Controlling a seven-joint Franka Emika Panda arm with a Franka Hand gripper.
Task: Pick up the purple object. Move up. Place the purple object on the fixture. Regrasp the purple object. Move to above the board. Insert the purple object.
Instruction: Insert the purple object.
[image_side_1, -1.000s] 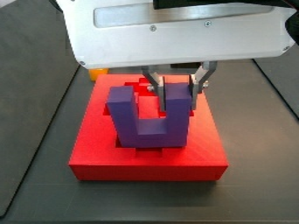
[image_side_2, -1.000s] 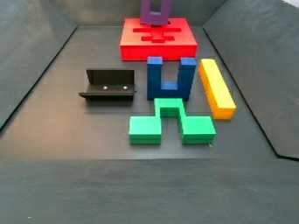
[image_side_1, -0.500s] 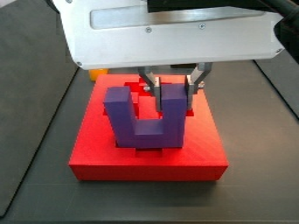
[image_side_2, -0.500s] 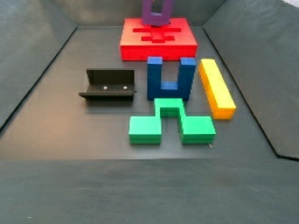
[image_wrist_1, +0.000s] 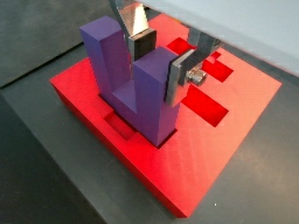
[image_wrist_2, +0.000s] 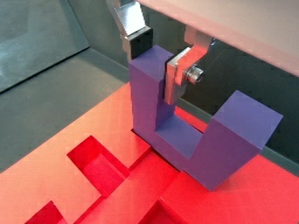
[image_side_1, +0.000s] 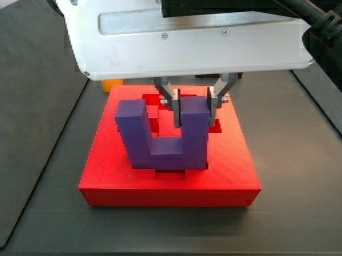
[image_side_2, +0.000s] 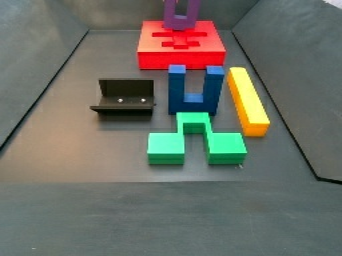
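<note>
Over the middle of the red board (image_side_1: 120, 185) your hand (image_wrist_1: 163, 54) is clamped on one prong of the purple block (image_wrist_1: 131, 86), notch up, so its base drops straight into the slot; it is not seated yet. The fixture (image_side_2: 123, 98) sits empty.

Occlusions and cropping. The pincer (image_side_1: 194, 100) stands over the board (image_side_1: 107, 170), and in a side view the pale wrist housing above it hides all but a sliver of an orange piece (image_side_1: 112, 83) behind. In a side view the purple object (image_side_2: 181, 14) is cut off by the upper frame edge, and the pincer holding it lies out of frame. In both wrist views the upper ends of the fingers (image_wrist_1: 184, 72) (image_wrist_2: 181, 68) run out of frame. The purple object's foot (image_wrist_1: 152, 133) hides the recess beneath it.
</note>
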